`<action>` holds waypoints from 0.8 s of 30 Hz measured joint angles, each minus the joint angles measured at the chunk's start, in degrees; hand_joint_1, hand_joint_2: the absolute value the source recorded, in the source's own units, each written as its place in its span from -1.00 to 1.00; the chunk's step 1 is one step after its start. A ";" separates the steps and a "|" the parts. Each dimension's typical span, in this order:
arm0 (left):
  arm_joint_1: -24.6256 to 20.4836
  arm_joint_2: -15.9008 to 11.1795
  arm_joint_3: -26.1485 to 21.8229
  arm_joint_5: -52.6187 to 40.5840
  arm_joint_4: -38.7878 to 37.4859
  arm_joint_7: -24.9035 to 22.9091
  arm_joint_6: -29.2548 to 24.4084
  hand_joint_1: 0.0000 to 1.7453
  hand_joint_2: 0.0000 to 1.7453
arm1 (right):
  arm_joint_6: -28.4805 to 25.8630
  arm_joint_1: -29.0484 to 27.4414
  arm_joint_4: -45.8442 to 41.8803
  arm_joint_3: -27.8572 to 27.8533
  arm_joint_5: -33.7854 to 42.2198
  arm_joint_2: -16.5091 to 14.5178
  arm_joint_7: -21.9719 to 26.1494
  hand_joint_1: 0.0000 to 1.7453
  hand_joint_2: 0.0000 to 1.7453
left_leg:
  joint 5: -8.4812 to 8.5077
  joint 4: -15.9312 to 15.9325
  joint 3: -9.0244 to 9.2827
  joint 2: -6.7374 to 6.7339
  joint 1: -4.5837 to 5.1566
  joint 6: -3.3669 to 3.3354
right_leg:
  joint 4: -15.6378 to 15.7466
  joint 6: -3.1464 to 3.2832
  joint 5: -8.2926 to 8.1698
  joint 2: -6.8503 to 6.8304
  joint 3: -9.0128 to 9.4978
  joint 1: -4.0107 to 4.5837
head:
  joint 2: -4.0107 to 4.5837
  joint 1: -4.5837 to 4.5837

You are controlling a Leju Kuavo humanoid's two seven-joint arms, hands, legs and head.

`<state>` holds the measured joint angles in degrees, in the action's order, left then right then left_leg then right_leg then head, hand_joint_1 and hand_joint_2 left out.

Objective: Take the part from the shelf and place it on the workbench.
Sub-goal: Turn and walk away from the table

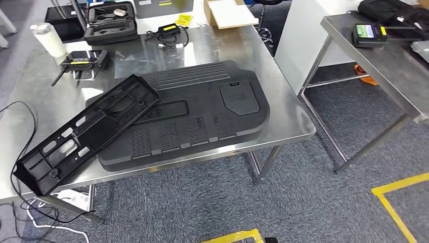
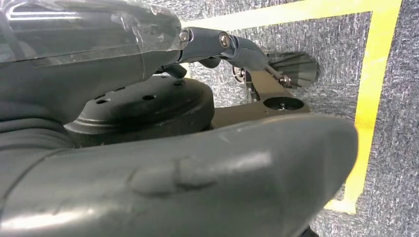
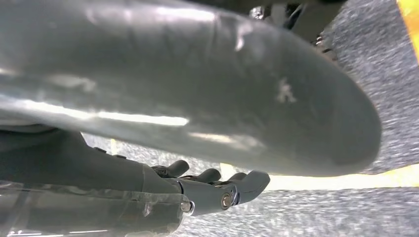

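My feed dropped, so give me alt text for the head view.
A long black ribbed part lies slanted across a large black moulded panel on a steel workbench, its lower end overhanging the near edge. Cases, a charger and cables sit behind; a second steel table stands to the right.

Two black moulded parts lie before me on the steel worktop [image 1: 283, 101]. The larger part [image 1: 202, 119] is a broad flat panel with rounded corners, a ribbed band along its far edge, a raised rounded patch toward the right, and a row of perforated squares along its near edge. It lies flat, its near edge close to the worktop's front rim. The long narrow part [image 1: 86, 134] is a ribbed frame with slots and holes. It lies slantwise, its far end resting on the panel's left side and its near end jutting past the worktop's front edge.
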<state>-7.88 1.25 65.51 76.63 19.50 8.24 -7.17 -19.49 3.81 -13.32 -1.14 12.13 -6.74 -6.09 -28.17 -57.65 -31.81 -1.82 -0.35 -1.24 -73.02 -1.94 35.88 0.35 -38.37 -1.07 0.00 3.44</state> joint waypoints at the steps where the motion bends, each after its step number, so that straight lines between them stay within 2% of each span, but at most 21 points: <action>1: 0.00 0.00 0.05 0.13 0.04 0.08 -0.03 -1.00 -1.00 | -0.10 -0.09 0.03 0.00 0.18 0.03 0.08 -1.00 -1.00 | -0.16 -0.09 0.14 -0.43 0.01 0.07 | 2.81 0.06 -2.02 -0.27 1.25 0.01 | 0.00 0.08; 2: 0.00 0.00 0.08 0.21 0.09 0.19 -0.06 -1.00 -1.00 | -0.18 -0.13 0.06 0.00 0.37 0.05 0.19 -1.00 -1.00 | -0.35 -0.19 0.32 -0.82 0.03 0.22 | 6.92 0.22 -4.08 -0.99 3.13 0.07 | 0.00 0.21; 4: -0.03 0.00 0.11 0.42 0.18 0.34 -0.27 -1.00 -1.00 | -0.26 0.05 0.07 0.00 0.78 0.08 0.56 -1.00 -1.00 | -0.73 -0.45 0.59 -1.48 0.26 0.70 | 12.99 0.88 -6.30 -2.22 5.91 0.45 | 0.00 0.36; 5: -0.04 0.00 0.14 0.52 0.19 0.37 -0.44 -1.00 -1.00 | -0.32 0.13 0.07 0.00 0.97 0.09 0.79 -1.00 -1.00 | -0.86 -0.51 0.70 -1.76 0.36 0.99 | 14.21 1.25 -6.45 -2.49 6.40 0.63 | 0.00 0.30; 7: -0.04 0.00 0.21 0.64 0.22 0.38 -0.74 -1.00 -1.00 | -0.50 0.09 0.07 0.00 1.23 0.08 1.16 -1.00 -1.00 | -0.96 -0.45 0.93 -2.21 0.40 1.60 | 14.46 1.99 -6.55 -1.76 6.39 0.76 | 0.00 0.11; 9: -0.04 -0.01 0.32 0.69 0.24 0.40 -0.78 -1.00 -1.00 | -0.68 -0.01 0.07 0.00 1.38 0.08 1.33 -1.00 -1.00 | -1.95 -1.50 0.84 -1.32 0.23 2.34 | 14.82 2.63 -6.86 -1.14 6.49 0.53 | 0.00 -0.07; 11: 0.01 -0.02 0.49 0.75 0.23 0.46 -0.64 -1.00 -1.00 | -0.78 0.06 0.08 0.00 1.60 0.04 1.41 -1.00 -1.00 | -5.26 -6.65 -1.15 0.36 -0.02 2.94 | 15.03 3.06 -7.08 -0.51 6.52 0.31 | 0.00 -0.50; 13: 0.14 -0.02 0.61 0.79 0.22 0.49 -0.46 -1.00 -1.00 | -0.83 0.12 0.08 0.00 1.77 -0.01 1.43 -1.00 -1.00 | -8.76 -14.27 -4.59 1.04 -0.15 3.22 | 15.01 3.21 -7.08 0.35 6.50 0.32 | 0.00 -0.83; 14: 0.21 -0.02 0.65 0.80 0.22 0.50 -0.35 -1.00 -1.00 | -0.85 0.09 0.08 0.00 1.84 -0.02 1.42 -1.00 -1.00 | -9.24 -16.57 -5.70 1.13 -0.18 3.27 | 14.99 3.22 -7.07 0.86 6.54 0.33 | 0.00 -0.87; 15: 0.23 -0.02 0.67 0.80 0.22 0.54 -0.22 -1.00 -1.00 | -0.87 0.06 0.09 0.00 1.95 -0.02 1.39 -1.00 -1.00 | -8.50 -16.67 -5.83 1.19 -0.22 3.25 | 14.98 3.21 -7.05 1.41 6.61 0.32 | 0.00 -0.90; 16: 0.22 -0.02 0.71 0.80 0.22 0.60 -0.11 -1.00 -1.00 | -0.89 0.04 0.09 0.00 2.09 -0.02 1.37 -1.00 -1.00 | -6.68 -14.47 -4.91 1.36 -0.27 3.16 | 14.96 3.16 -7.02 2.02 6.73 0.30 | 0.00 -0.93; 17: 0.19 -0.03 0.74 0.79 0.22 0.66 -0.01 -1.00 -1.00 | -0.90 0.04 0.09 0.00 2.27 -0.03 1.36 -1.00 -1.00 | -4.29 -10.56 -3.21 1.88 -0.34 3.00 | 14.95 3.06 -6.95 2.64 6.88 0.28 | 0.00 -0.95; 19: 0.12 -0.05 0.87 0.77 0.21 0.73 0.12 -1.00 -1.00 | -0.92 0.14 0.10 0.00 2.67 -0.04 1.37 -1.00 -1.00 | -1.26 -3.33 -0.18 3.82 -0.43 2.58 | 14.79 2.63 -6.80 3.78 6.93 0.35 | 0.00 -1.05; 20: 0.11 -0.07 0.95 0.74 0.20 0.73 0.19 -1.00 -1.00 | -0.92 0.18 0.11 0.00 2.86 -0.04 1.40 -1.00 -1.00 | -0.83 -1.48 0.52 4.52 -0.41 2.37 | 14.72 2.31 -6.80 4.24 6.80 0.33 | 0.00 -1.09; 21: 0.11 -0.08 1.02 0.71 0.19 0.73 0.25 -1.00 -1.00 | -0.91 0.18 0.12 0.00 3.04 -0.04 1.44 -1.00 -1.00 | -1.04 -0.96 0.64 4.80 -0.31 2.16 | 14.68 1.94 -6.84 4.66 6.61 0.29 | 0.00 -1.12; 23: 0.12 -0.08 1.08 0.65 0.17 0.83 0.35 -1.00 -1.00 | -0.80 0.01 0.17 0.00 3.22 -0.03 1.50 -1.00 -1.00 | -0.88 -0.57 0.71 4.01 -0.30 1.56 | 14.66 1.15 -6.82 5.15 6.42 0.06 | 0.00 -1.08; 24: 0.08 -0.07 1.09 0.64 0.16 0.97 0.39 -1.00 -1.00 | -0.69 -0.06 0.20 0.00 3.23 -0.02 1.50 -1.00 -1.00 | -0.73 -0.29 0.82 3.53 -0.37 1.14 | 14.04 0.85 -6.31 4.56 6.16 0.09 | 0.00 -0.95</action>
<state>-7.79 1.17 66.60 77.27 19.66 9.20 -6.79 -20.18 3.74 -13.11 -1.14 15.37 -6.75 -4.59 -28.90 -57.94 -30.99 1.72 -0.71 -0.10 -58.98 -1.08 29.57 4.91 -32.20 -0.98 0.00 2.49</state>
